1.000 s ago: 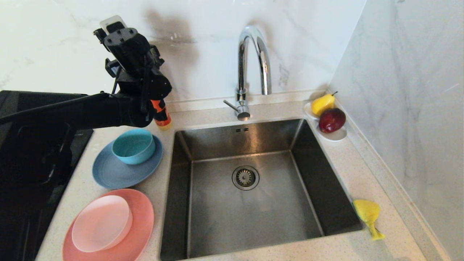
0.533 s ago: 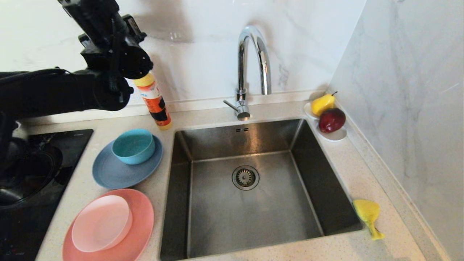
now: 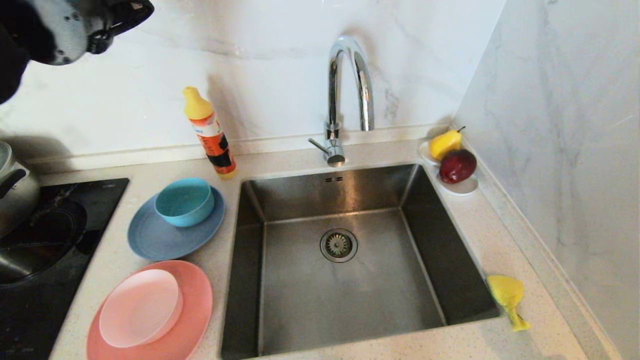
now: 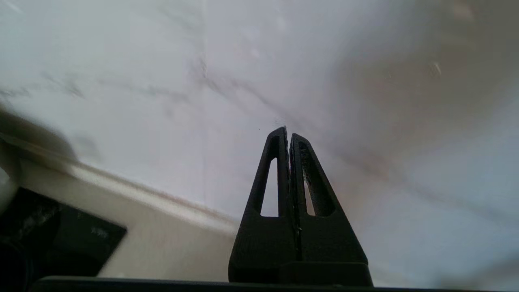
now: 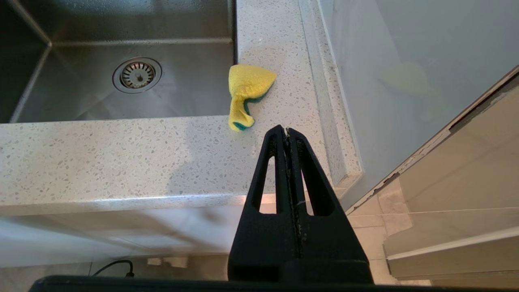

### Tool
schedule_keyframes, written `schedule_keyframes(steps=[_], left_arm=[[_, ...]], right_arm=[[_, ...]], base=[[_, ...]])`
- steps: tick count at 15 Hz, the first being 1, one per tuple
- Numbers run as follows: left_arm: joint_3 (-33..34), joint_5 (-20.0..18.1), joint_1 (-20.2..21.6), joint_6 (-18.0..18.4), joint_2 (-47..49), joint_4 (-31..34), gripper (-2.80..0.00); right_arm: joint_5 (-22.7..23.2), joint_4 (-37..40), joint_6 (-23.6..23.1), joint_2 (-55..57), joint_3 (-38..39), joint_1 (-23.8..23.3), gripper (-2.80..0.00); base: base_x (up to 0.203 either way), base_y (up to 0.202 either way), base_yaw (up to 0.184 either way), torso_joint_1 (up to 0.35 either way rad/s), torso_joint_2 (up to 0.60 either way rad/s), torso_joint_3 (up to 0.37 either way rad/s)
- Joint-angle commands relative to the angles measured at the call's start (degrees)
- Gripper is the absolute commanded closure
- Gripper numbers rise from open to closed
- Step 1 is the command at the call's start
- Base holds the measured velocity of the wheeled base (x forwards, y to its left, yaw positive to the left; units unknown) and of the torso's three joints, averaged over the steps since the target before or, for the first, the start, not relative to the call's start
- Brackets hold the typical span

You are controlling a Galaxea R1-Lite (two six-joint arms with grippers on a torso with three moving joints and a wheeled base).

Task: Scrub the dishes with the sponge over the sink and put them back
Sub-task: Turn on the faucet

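The teal bowl point(image 3: 184, 201) sits on the grey-blue plate point(image 3: 150, 240) left of the sink point(image 3: 340, 300). In front of them the pale pink bowl point(image 3: 140, 307) rests on the salmon-pink plate point(image 3: 196, 300). The yellow sponge point(image 3: 507, 295) point(image 5: 245, 87) lies crumpled on the counter at the sink's front right corner. My left arm point(image 3: 65, 25) is raised high at the far left. Its gripper point(image 4: 288, 132) is shut on nothing and faces the marble wall. My right gripper point(image 5: 286, 129) is shut and empty, parked above the counter's front edge, short of the sponge.
An orange detergent bottle point(image 3: 210, 134) with a yellow cap stands behind the bowl. The chrome faucet point(image 3: 350, 85) arches over the sink. A white dish point(image 3: 462, 187) with a pear and an apple sits at the back right. A black cooktop point(image 3: 45, 260) with a pot point(image 3: 15, 185) is at the left.
My left arm has lifted up and to the left, away from the detergent bottle, which now stands fully in view. The dishes and the sponge have not moved.
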Motion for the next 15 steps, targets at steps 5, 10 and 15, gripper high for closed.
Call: schedule_keyframes(steps=[5,10,15], left_arm=[[1.40,-29.58,-5.20,-12.61,-8.91,29.35,0.00],[0.77,-36.97,-6.36,-17.08,2.17,31.16,0.00],[-1.99,-40.62,-7.89,-20.55,13.83,18.56,0.00]], right_arm=[[0.02,0.01,0.01,0.04,0.00,0.02,0.00],[0.02,0.01,0.01,0.04,0.00,0.02,0.00],[0.02,0.01,0.01,0.04,0.00,0.02,0.00]], base=[[0.000,0.000,0.000,0.000,0.00,0.000],[0.000,0.000,0.000,0.000,0.00,0.000],[0.000,0.000,0.000,0.000,0.00,0.000]])
